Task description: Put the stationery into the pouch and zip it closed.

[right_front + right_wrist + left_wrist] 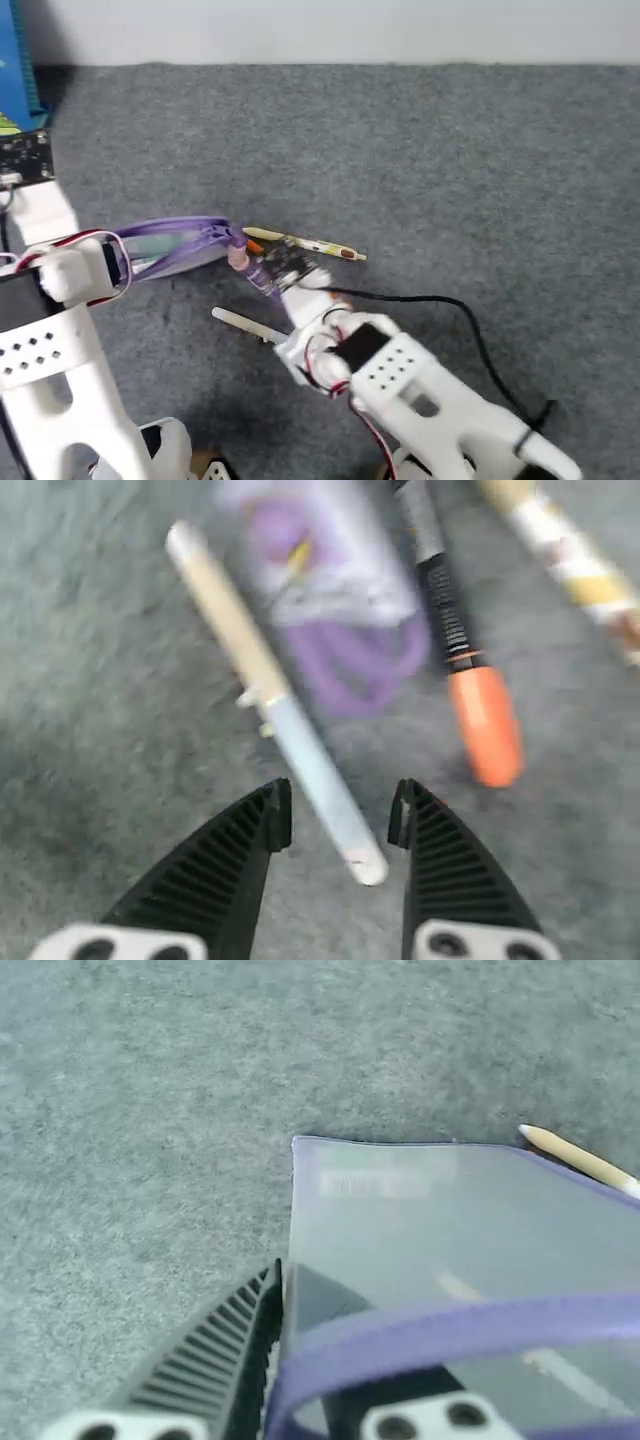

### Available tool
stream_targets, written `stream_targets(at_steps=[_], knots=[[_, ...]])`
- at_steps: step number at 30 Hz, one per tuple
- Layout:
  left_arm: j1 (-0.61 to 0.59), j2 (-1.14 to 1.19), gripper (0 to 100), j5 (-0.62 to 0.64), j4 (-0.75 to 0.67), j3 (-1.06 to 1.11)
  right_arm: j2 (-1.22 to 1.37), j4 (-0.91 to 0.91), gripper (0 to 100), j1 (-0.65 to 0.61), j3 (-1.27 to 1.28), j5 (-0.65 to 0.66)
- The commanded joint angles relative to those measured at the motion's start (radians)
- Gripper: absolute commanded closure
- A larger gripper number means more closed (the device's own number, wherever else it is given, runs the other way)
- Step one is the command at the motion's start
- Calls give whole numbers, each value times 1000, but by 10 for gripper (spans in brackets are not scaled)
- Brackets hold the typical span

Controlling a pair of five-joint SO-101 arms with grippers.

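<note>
Carpet-top scene: the pouch [175, 245] stretches lengthwise ahead of the left gripper [290, 1285], which is clamped on its near edge. The right gripper [340, 815], fingers apart, straddles one end of a pen [270, 690] that runs straight out ahead, far end beside the pouch.

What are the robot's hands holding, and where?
The left gripper pinches the pouch at its purple-edged end. The right gripper is open over a pen, holding nothing.

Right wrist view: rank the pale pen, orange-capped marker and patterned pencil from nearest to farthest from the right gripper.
1. The pale pen, between the right gripper's fingers.
2. The orange-capped marker, off to its side.
3. The patterned pencil, beyond the marker.
</note>
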Motion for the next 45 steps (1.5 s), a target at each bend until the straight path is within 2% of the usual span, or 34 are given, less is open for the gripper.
stream_targets(at_steps=[1,11,13,16,17,21,25,30,36,42,45], knots=[[-20,-5,989,-6,11,-61,96,-91,843,-21,-15,14],[-17,-5,989,-8,34,-62,343,-216,846,-16,-25,15],[-17,-5,989,-8,34,-62,338,-211,879,-15,-26,35],[-17,-5,989,-8,34,-62,338,-211,998,-15,-26,63],[-17,-5,989,-8,34,-62,338,-209,981,-8,-26,64],[-17,-5,989,-8,34,-62,317,-142,991,28,-28,64],[-17,-5,989,-8,34,-62,205,2,991,74,-28,98],[-17,-5,989,-8,34,-62,-30,216,991,189,-28,167],[-15,-5,989,-8,34,-62,-294,409,991,427,-25,313],[-15,-5,989,-8,35,-62,-377,483,990,654,-21,440],[-15,-5,989,-8,35,-62,-349,473,988,713,11,470]])
